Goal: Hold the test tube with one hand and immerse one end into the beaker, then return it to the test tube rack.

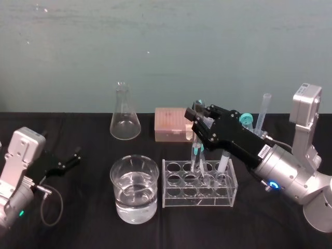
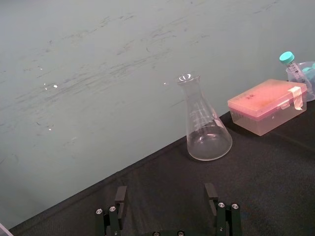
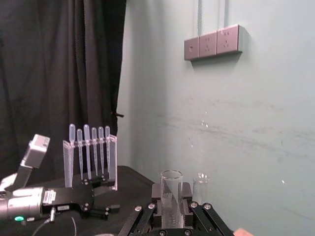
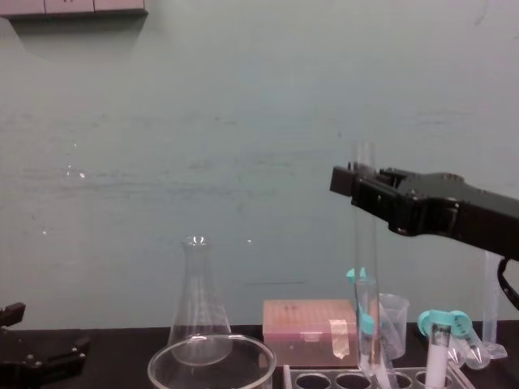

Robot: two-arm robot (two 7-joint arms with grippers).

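Test tube upright in right tool, at rack

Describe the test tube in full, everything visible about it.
The test tube is a long, slim tube of clear glass, uncapped, with an open round mouth and nothing visible inside. It stands nearly upright, taller than the capped tubes beside it. The right gripper is shut on it just below the mouth, one finger on each side. Its lower end reaches down to the back row of the test tube rack; whether it sits in a hole cannot be told.
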